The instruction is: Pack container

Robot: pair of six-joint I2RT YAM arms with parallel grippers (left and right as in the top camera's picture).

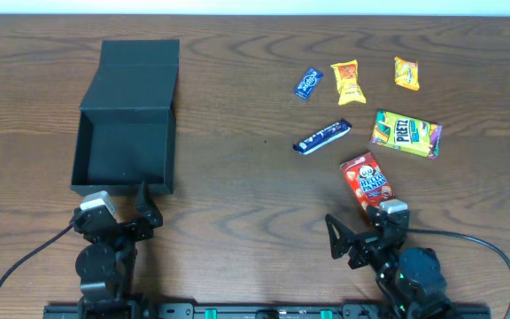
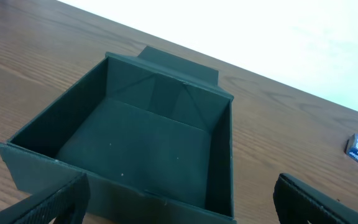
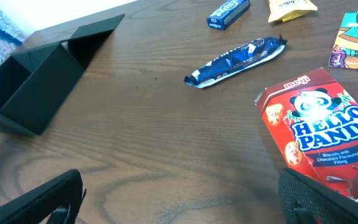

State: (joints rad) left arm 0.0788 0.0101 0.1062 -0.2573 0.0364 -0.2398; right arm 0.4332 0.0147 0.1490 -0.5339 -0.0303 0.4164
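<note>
Container [image 1: 122,151]: a plain black square box on the left half of the wooden table [image 1: 237,177], standing open with its inner floor in plain view. Its lid flap [image 1: 140,64] is folded back on the far side, away from the arms. The left gripper [image 1: 124,211] sits just at the box's near wall with its jaws spread wide and nothing between them. From the left wrist view the two fingers frame the near wall; whether they touch it cannot be told. The right gripper [image 1: 366,229] is on the right half, well apart from the box, jaws likewise wide and holding nothing. A red Hello Panda box [image 1: 367,180] lies flat just beyond it. The box's near corner is right against one finger in the right wrist view; contact unclear. Farther out lies a long dark-blue wrapped bar [image 1: 322,136], set at an angle. To its right is a green-and-yellow Pretz box [image 1: 405,133]. Along the far edge are a small blue packet [image 1: 308,82], an orange-yellow pouch [image 1: 348,81] and a yellow pouch [image 1: 405,73], each apart from the others.
</note>
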